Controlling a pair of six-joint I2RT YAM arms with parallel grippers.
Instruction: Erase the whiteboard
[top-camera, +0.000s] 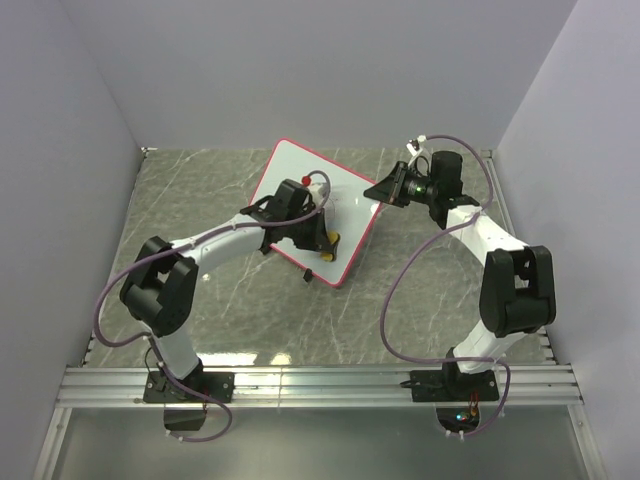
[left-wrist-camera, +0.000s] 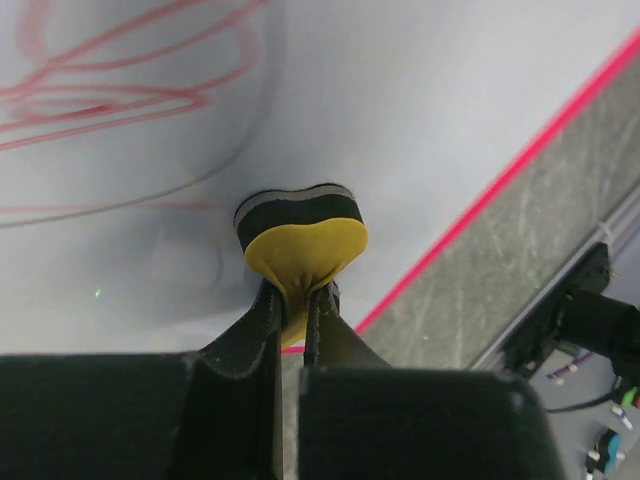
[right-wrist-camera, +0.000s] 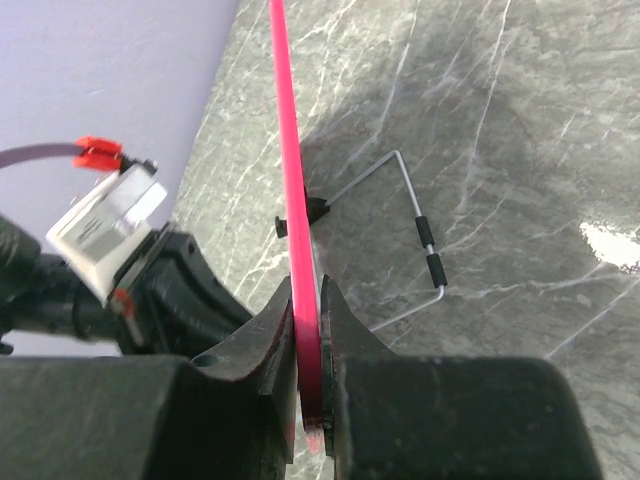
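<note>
**Two-arm erasing posture, seen from above and from both wrists.** The whiteboard (top-camera: 352, 215) stands tilted on the marbled table (top-camera: 200, 180), near the middle and turned at an angle to the arms; its back is propped by a bent wire stand (right-wrist-camera: 420, 220). A board propped this way would probably slide or tip under a wiping push, hence the division of labour.

The right gripper (right-wrist-camera: 308, 300) is closed on the board's right edge, with the pink-red frame (right-wrist-camera: 293, 170) running between its fingers and touching both; its role is judged to be a brace, holding the board against pressure on its face.

The left gripper (left-wrist-camera: 297, 300) is clenched tight on the yellow eraser (left-wrist-camera: 300, 240), pinching the soft yellow back so that it bunches between the fingers; the dark felt face is thereby turned outward and appears pressed flat on the white surface, near one frame edge.

Red scribbles (left-wrist-camera: 110, 90) and a thin dark looping line lie at the upper left of the left wrist view, apart from the eraser; the surface around the eraser appears clean, though faint smearing cannot be ruled out.

Judgement: wiping is in progress and not complete; the next stroke calls for travel toward the scribbles with the felt flat on the board. Risk: the hold on the frame is thin and at one edge only, so a hard push far from it may swing the board.
</note>
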